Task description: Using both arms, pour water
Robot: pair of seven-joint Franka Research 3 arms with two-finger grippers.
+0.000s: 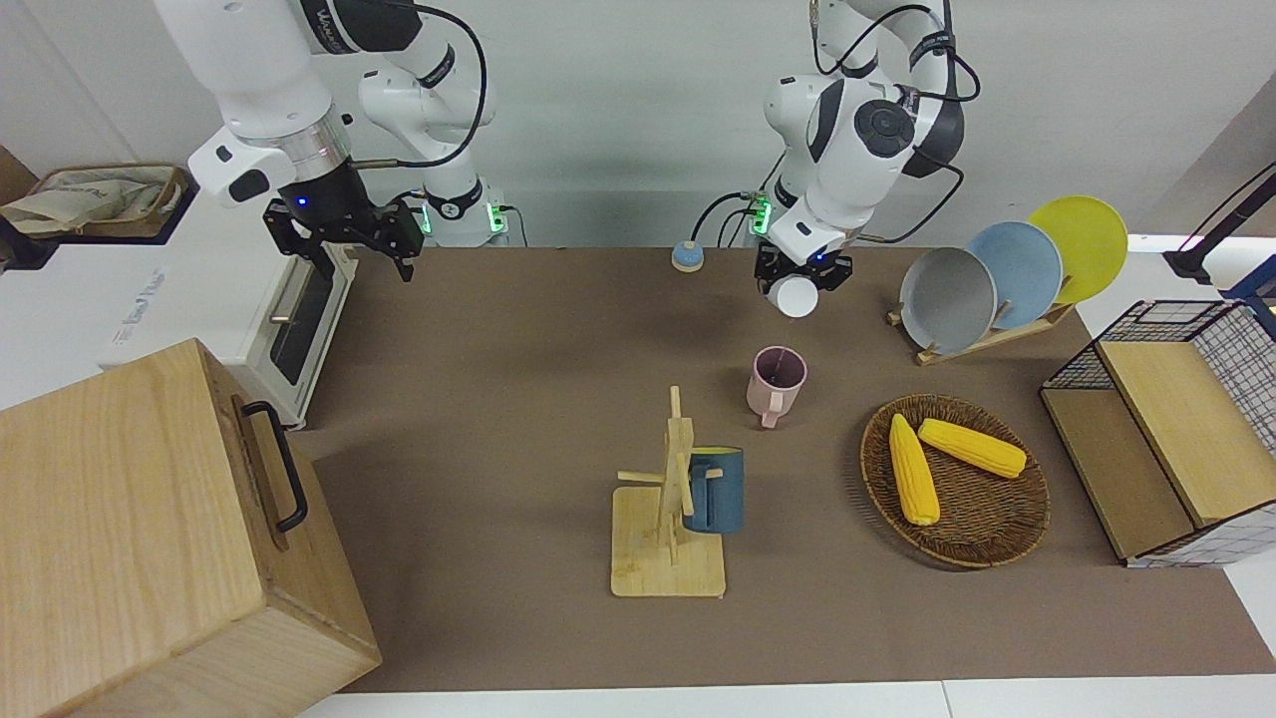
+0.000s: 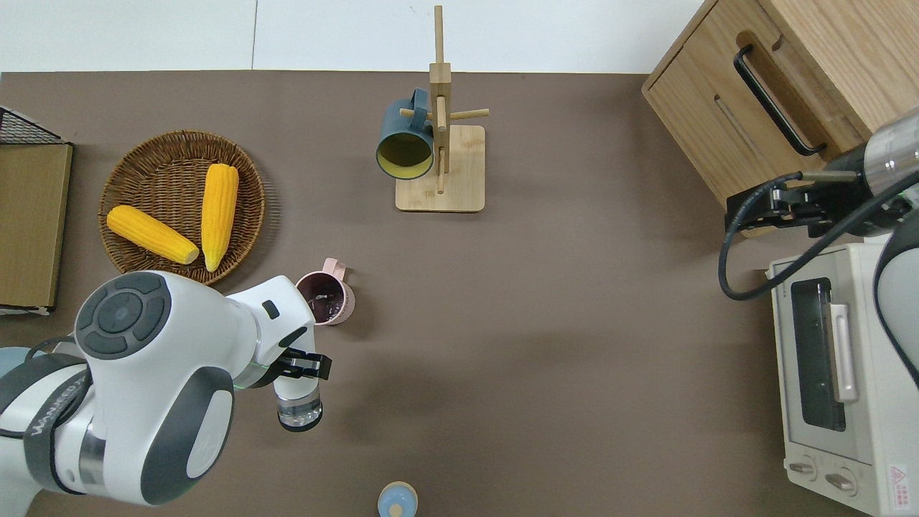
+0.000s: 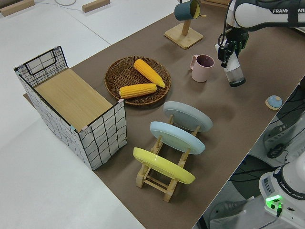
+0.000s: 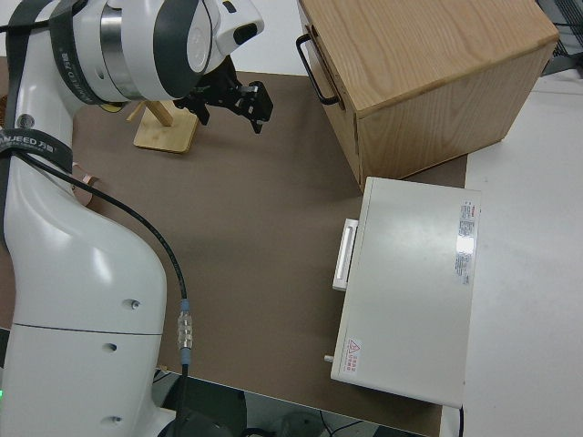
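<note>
Left gripper (image 2: pixel 300 368) is clamped on a white container (image 2: pixel 299 411) w/ a clear section and a dark end — held up in the air and tipped, over bare table just nearer the robots than the pink mug (image 2: pixel 327 296). The pink mug stands upright on the brown table (image 2: pixel 546 323), handle pointing away from the robots, apart from the container. Relative to the pink mug: wicker basket (image 2: pixel 143 169) w/ two corn cobs (image 2: pixel 219 213) sits toward the left arm's end; wooden mug rack (image 2: pixel 439 154) w/ a blue mug (image 2: pixel 406 143) hung on it is farther from the robots; small blue lid (image 2: pixel 396 500) lies nearer them. Right arm is parked — its gripper (image 1: pixel 344 239) — fingers wide open.
</note>
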